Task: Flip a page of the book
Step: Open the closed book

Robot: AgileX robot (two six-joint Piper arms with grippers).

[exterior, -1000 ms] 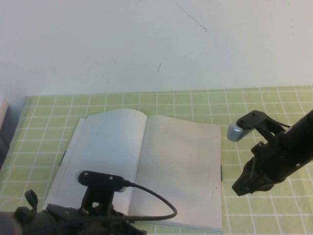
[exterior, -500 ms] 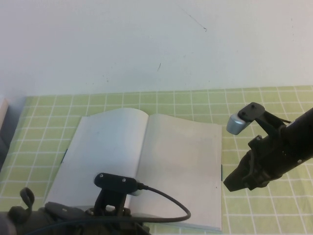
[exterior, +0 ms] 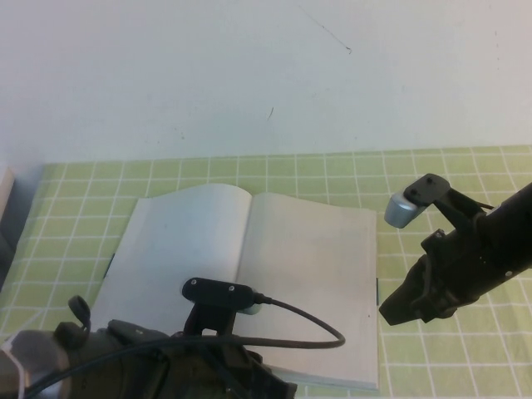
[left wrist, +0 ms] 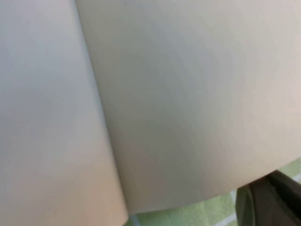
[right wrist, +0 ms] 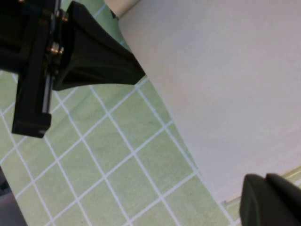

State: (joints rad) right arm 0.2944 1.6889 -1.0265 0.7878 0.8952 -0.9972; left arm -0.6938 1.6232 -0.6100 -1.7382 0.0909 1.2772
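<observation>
The book [exterior: 249, 274] lies open on the green checked table, showing two blank white pages. The right-hand page [exterior: 316, 274] lies flat; it also fills the right part of the right wrist view [right wrist: 221, 84]. My right gripper [exterior: 391, 314] is shut and empty, just off the book's right edge near its front corner, as the right wrist view [right wrist: 270, 200] shows. My left gripper [exterior: 224, 320] hangs over the book's front edge near the fold. The left wrist view shows the fold, both pages [left wrist: 188, 94] and one dark finger [left wrist: 275, 202].
The green checked tablecloth [exterior: 449, 174] runs round the book, with a white wall behind. A pale box edge [exterior: 7, 187] shows at the far left. My left arm [right wrist: 70, 56] shows in the right wrist view, across the book's front edge.
My left arm has slid to the right along the book's front edge. My right gripper moved a little left toward the book's right edge, then held still. The pages have not moved.
</observation>
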